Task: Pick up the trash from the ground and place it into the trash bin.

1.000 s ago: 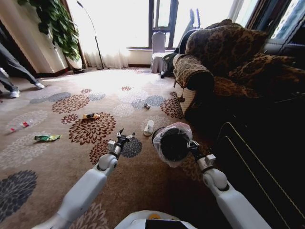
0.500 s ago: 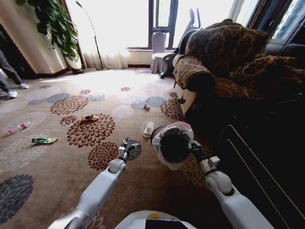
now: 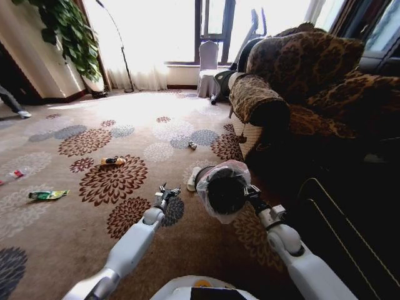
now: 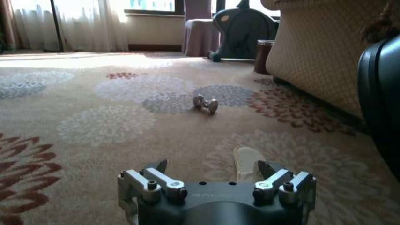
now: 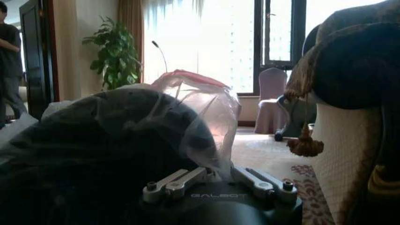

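- The right gripper [image 3: 250,192] is clamped on the bagged rim of the trash bin [image 3: 224,190], holding it tipped off the carpet with its dark mouth facing the camera; in the right wrist view the fingers pinch the bunched bag [image 5: 194,110].
- The left gripper [image 3: 166,193] hangs just beside the bin, jaws spread and holding nothing, pointed at the floor beyond.
- The white bottle [image 3: 194,179] lies on the carpet just past the bin, straight ahead of the left gripper; the left wrist view shows it between the open fingertips but farther off.
- A small grey piece [image 4: 205,103] lies beyond the bottle, nearer the sofa [image 3: 300,81].
- The yellow-orange wrapper [image 3: 112,161], green wrapper [image 3: 47,194] and red-capped bottle [image 3: 14,174] lie well away from the bin, toward the plant [image 3: 65,31].
- Risk: the grip is on the thin bag as much as the rim, so the bag could slip or tear and drop the bin.
- Risk: the bottle is round and lying flat; a closing finger that lands off-centre would likely roll it away.
- Risk: with the bin tipped this far, anything dropped in might slide back out.
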